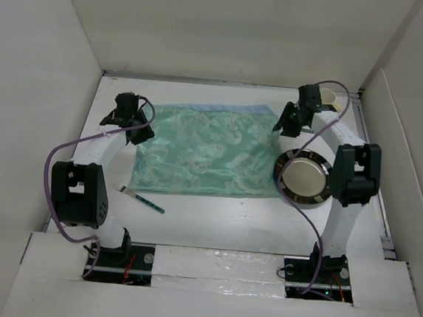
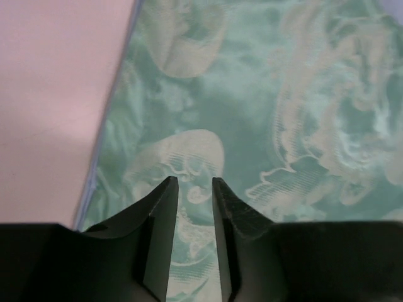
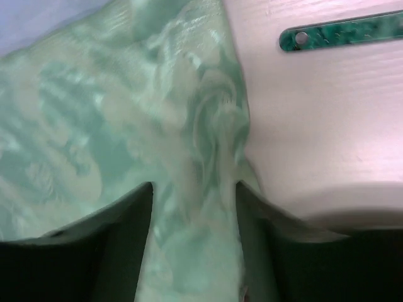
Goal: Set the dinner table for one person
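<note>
The dinner table (image 1: 214, 218) is a white top walled by white panels. A mint-green patterned placemat (image 1: 205, 150) lies spread across its middle. My left gripper (image 1: 136, 126) hangs over the mat's left edge; in its wrist view (image 2: 194, 181) the jaws stand narrowly apart, with only the cloth (image 2: 283, 113) below them. My right gripper (image 1: 289, 121) is at the mat's far right corner. In its wrist view (image 3: 194, 185) the jaws are partly open, with a raised, rumpled fold of the mat (image 3: 189, 126) between them.
A round metal plate (image 1: 304, 176) lies right of the mat, under the right arm. A fork with a teal handle (image 1: 143, 199) lies near the mat's front left corner. A green marbled utensil handle (image 3: 343, 31) rests on the table beyond the right gripper.
</note>
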### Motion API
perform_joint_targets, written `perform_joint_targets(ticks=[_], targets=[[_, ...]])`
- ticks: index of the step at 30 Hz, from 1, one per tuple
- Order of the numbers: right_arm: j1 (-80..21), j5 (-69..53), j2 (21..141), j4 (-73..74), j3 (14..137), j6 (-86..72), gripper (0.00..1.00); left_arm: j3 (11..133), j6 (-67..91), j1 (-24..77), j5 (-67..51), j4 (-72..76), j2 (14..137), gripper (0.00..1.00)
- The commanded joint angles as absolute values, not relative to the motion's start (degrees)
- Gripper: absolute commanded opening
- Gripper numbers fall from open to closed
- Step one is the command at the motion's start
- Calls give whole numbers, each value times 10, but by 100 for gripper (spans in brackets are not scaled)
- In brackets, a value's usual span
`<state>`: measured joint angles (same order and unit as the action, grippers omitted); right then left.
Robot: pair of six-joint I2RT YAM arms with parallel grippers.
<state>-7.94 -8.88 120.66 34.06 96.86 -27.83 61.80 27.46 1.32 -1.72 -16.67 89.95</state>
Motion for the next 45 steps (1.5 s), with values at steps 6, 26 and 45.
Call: perform_joint_targets(ticks=[6,26,45], targets=[[39,-55,753,194,626,-401,0,645,254,109,-106,-128,763,0],[273,-163,656,208,294,-454,79,577,268,335,-137,-63,664,35],[360,-141,598,220,335,-475,0,585,269,335,-77,-97,650,34]])
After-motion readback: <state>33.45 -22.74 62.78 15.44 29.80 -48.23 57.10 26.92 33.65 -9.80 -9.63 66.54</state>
